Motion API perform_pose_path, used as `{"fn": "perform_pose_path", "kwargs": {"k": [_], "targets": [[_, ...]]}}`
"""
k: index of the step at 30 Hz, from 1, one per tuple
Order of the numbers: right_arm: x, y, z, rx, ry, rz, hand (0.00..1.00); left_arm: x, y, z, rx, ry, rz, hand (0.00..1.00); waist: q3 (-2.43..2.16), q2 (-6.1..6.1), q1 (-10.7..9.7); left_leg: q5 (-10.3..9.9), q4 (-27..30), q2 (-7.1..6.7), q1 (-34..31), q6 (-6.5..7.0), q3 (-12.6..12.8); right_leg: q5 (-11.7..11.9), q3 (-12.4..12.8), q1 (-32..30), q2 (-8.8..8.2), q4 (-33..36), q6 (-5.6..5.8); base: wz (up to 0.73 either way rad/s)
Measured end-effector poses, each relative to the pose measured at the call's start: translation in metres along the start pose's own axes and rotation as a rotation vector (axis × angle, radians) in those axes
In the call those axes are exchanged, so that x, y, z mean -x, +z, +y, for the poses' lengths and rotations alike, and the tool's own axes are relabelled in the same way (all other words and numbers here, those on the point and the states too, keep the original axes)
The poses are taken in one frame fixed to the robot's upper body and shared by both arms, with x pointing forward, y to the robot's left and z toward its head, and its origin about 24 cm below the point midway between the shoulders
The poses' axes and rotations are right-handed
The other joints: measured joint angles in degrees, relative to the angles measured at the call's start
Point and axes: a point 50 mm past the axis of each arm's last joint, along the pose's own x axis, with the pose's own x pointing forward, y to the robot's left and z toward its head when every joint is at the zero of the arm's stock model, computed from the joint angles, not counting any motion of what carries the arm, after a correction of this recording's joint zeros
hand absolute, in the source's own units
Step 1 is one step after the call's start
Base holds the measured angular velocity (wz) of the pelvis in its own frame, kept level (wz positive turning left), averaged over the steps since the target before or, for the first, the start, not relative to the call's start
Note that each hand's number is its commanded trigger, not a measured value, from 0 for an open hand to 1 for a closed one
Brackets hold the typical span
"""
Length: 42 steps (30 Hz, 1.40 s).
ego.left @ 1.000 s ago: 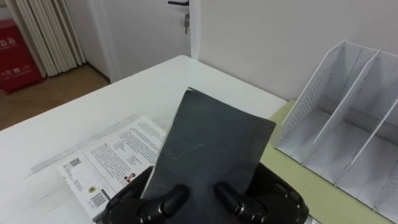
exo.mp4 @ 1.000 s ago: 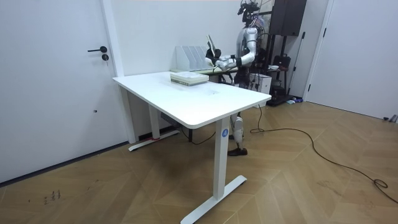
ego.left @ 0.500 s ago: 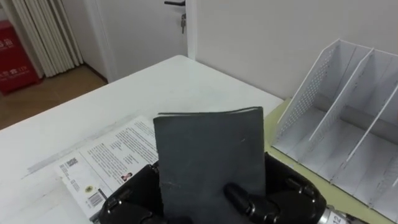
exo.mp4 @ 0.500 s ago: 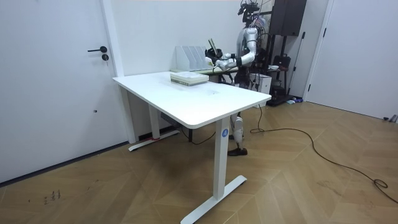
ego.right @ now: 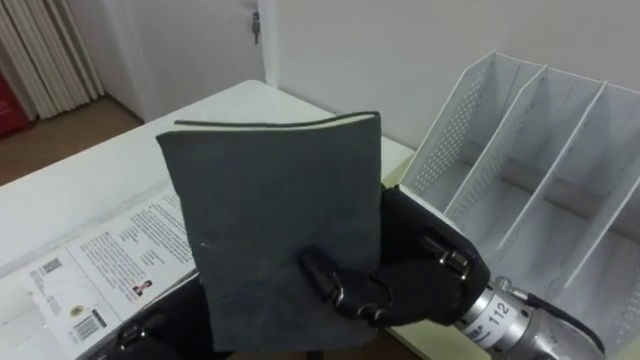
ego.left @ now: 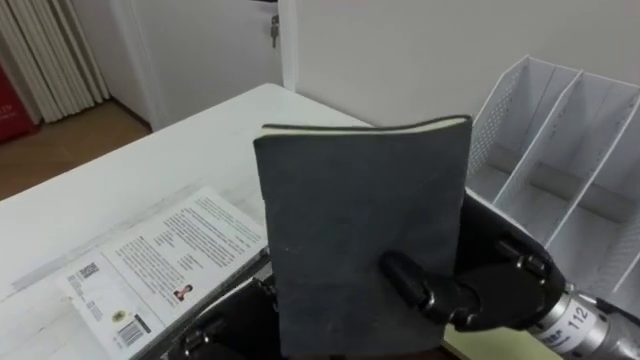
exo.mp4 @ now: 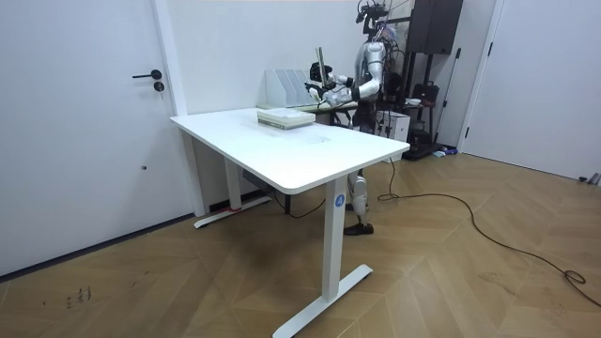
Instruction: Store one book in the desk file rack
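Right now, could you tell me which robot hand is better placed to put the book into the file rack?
Right, probably: the right robot hand grips the upright dark book and is nearer the file rack.

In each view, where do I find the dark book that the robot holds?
Left eye view: dark book upright at centre, in the right hand.
Right eye view: the book just left of centre.
Room view: the book upper middle, thin and upright.
Shared landmark: the white file rack.

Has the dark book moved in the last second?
Yes. The dark book has swung from tilted to upright in the right hand, its top edge now higher against the file rack.
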Motion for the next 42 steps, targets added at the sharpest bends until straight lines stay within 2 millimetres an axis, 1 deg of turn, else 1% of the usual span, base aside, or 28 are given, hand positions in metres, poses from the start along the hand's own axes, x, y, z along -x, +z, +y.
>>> {"fn": "perform_pose_path", "kwargs": {"k": [1, 6, 9, 10, 11, 14, 18, 21, 23, 26, 29, 33, 36, 37, 42], "targets": [[0.000, 0.005, 0.000, 0.018, 0.000, -0.013, 1.00, 0.001, -0.002, -0.001, 0.006, 0.000, 0.003, 0.00, -0.06, -0.23, -0.5, 0.0, -0.2, -0.03, 0.1, 0.00, 0.1, 0.0, 0.1, -0.1, 0.00, 0.0, 0.01, 0.00], [-0.002, 0.016, 0.004, 0.062, 0.018, -0.043, 1.00, 0.001, -0.011, -0.003, 0.033, -0.024, 0.035, 0.00, -0.10, -0.29, -1.0, 0.0, -1.0, -0.11, 0.9, -0.01, 0.1, 0.0, 0.2, 0.2, 0.00, 0.0, 0.05, -0.04], [-0.004, 0.021, 0.003, 0.080, 0.019, -0.059, 1.00, 0.002, -0.022, -0.006, 0.064, -0.024, 0.063, 0.00, -0.10, -0.30, -1.4, 0.0, -1.3, -0.16, 1.0, -0.01, 0.1, -0.1, 0.1, 0.1, 0.00, 0.0, 0.08, 0.00], [-0.006, 0.024, 0.002, 0.088, 0.014, -0.067, 1.00, 0.005, -0.027, -0.007, 0.085, -0.015, 0.077, 0.00, -0.09, -0.36, -2.3, 0.0, -1.3, -0.16, 0.9, -0.01, 0.0, -0.1, 0.0, 0.0, 0.00, 0.0, 0.11, 0.00], [-0.008, 0.025, 0.002, 0.093, 0.013, -0.072, 1.00, 0.006, -0.030, -0.007, 0.093, -0.011, 0.086, 0.00, -0.08, -0.37, -2.4, 0.0, -1.3, -0.16, 0.9, -0.01, 0.0, -0.1, -0.1, 0.0, 0.00, 0.0, 0.12, 0.00], [-0.016, 0.037, -0.002, 0.129, -0.002, -0.112, 1.00, 0.007, -0.045, -0.009, 0.141, -0.008, 0.140, 0.00, -0.05, -0.55, -3.1, 0.0, -1.3, -0.16, 0.9, -0.01, -0.1, -0.1, -0.1, 0.0, 0.00, 0.0, 0.14, 0.00], [-0.018, 0.040, -0.003, 0.138, -0.017, -0.126, 1.00, 0.005, -0.059, -0.012, 0.191, -0.016, 0.166, 0.00, -0.03, -0.98, -3.4, 0.0, -1.3, -0.20, 0.9, -0.02, -0.2, -0.1, -0.1, 0.2, 0.00, 0.0, 0.13, 0.00], [-0.018, 0.039, -0.003, 0.136, -0.019, -0.124, 1.00, 0.006, -0.069, -0.012, 0.231, -0.005, 0.187, 0.00, 0.21, -1.47, -3.9, 0.0, -1.2, -0.19, 0.9, -0.02, -0.2, -0.1, -0.1, 0.2, 0.00, -0.1, 0.14, 0.00], [-0.018, 0.039, -0.004, 0.134, -0.042, -0.125, 1.00, 0.009, -0.077, -0.010, 0.257, 0.023, 0.209, 0.00, 0.41, -1.86, -4.3, 0.0, -1.0, -0.20, 0.8, -0.02, -0.2, -0.1, 0.0, 0.2, 0.01, -0.1, 0.13, 0.00], [-0.018, 0.039, -0.006, 0.134, -0.069, -0.126, 1.00, 0.014, -0.086, -0.008, 0.259, 0.046, 0.272, 0.00, 0.33, -2.15, -4.6, 0.0, -0.9, -0.21, 0.7, -0.02, -0.2, -0.1, 0.0, 0.1, 0.01, -0.1, 0.13, 0.00], [-0.018, 0.040, -0.007, 0.147, -0.091, -0.118, 1.00, 0.016, -0.093, -0.008, 0.275, 0.062, 0.299, 0.00, 0.31, -2.18, -4.8, 0.0, -0.9, -0.20, 0.6, -0.02, -0.2, -0.1, 0.0, 0.0, 0.01, -0.1, 0.12, 0.00], [-0.014, 0.044, -0.012, 0.176, -0.147, -0.125, 1.00, 0.019, -0.099, -0.009, 0.266, 0.071, 0.340, 0.00, 0.25, -2.13, -4.2, 0.0, -0.9, -0.16, 0.5, -0.02, -0.2, -0.1, -0.1, -0.1, 0.02, -0.1, 0.11, 0.00], [-0.011, 0.048, -0.016, 0.214, -0.218, -0.132, 1.00, 0.027, -0.109, -0.007, 0.289, 0.111, 0.376, 0.00, 0.05, -2.03, -3.9, 0.0, -0.9, -0.13, 0.9, -0.03, -0.2, -0.1, -0.1, 0.1, 0.05, -0.1, 0.10, 0.00], [-0.010, 0.049, -0.018, 0.229, -0.246, -0.128, 1.00, 0.033, -0.115, -0.007, 0.310, 0.139, 0.388, 0.00, -0.13, -2.03, -3.9, 0.0, -0.9, -0.13, 0.9, -0.03, -0.2, -0.1, -0.1, 0.1, 0.07, 0.0, 0.10, 0.00], [-0.009, 0.049, -0.023, 0.280, -0.352, -0.109, 1.00, 0.050, -0.129, -0.007, 0.338, 0.254, 0.420, 0.00, -0.26, -1.86, -3.8, 0.0, -0.9, -0.14, 1.0, -0.03, -0.1, -0.1, -0.1, 0.2, 0.08, 0.0, 0.05, 0.00]]}}
